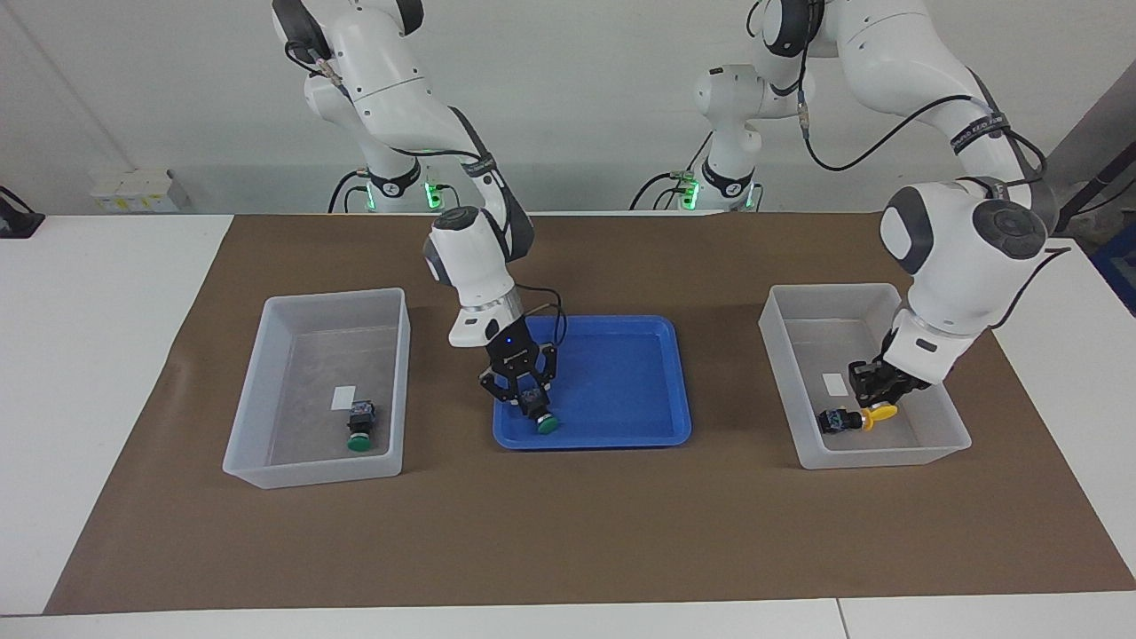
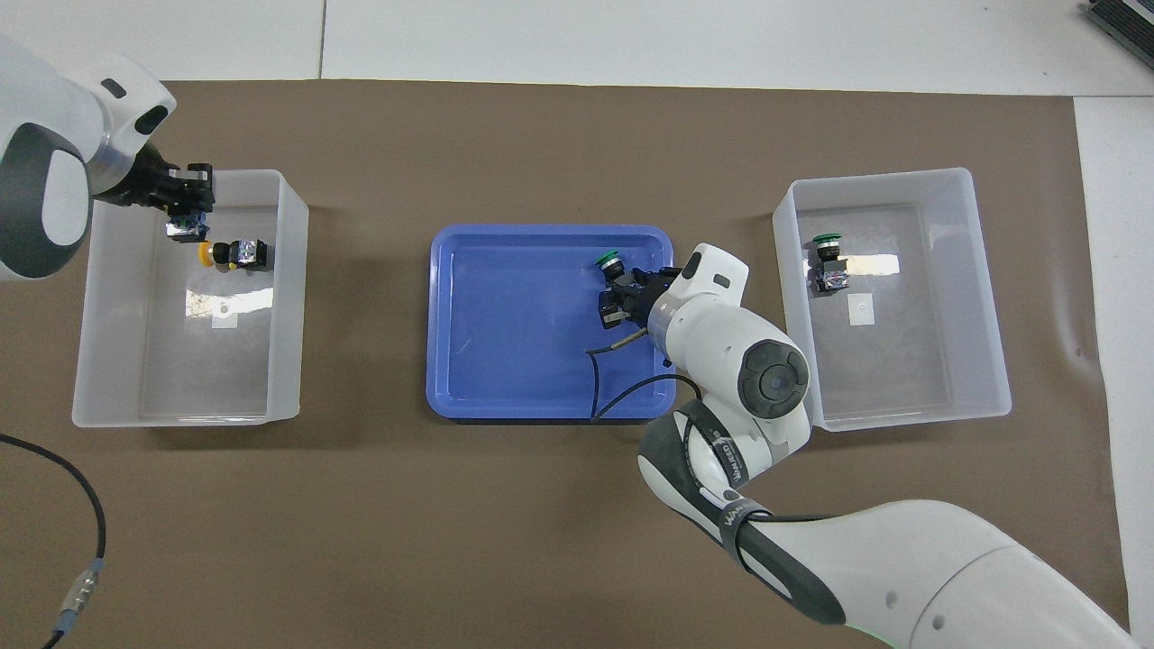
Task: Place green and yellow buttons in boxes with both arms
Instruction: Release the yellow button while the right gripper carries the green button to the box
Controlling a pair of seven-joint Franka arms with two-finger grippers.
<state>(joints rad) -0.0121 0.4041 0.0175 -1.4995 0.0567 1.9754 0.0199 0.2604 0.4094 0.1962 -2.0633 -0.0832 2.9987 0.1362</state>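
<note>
While your right gripper (image 1: pixel 525 397) clenches a green button (image 1: pixel 543 419) low in the blue tray (image 1: pixel 621 435), ready to lift it out, your left gripper (image 1: pixel 874 383) hangs above the box (image 1: pixel 803 306) at its end of the table, seemingly holding a yellow button (image 1: pixel 879 414) for release beside the one (image 2: pixel 236 254) lying there. Toward the right arm's end, the other box (image 1: pixel 266 319) holds one green button (image 1: pixel 359 426).
</note>
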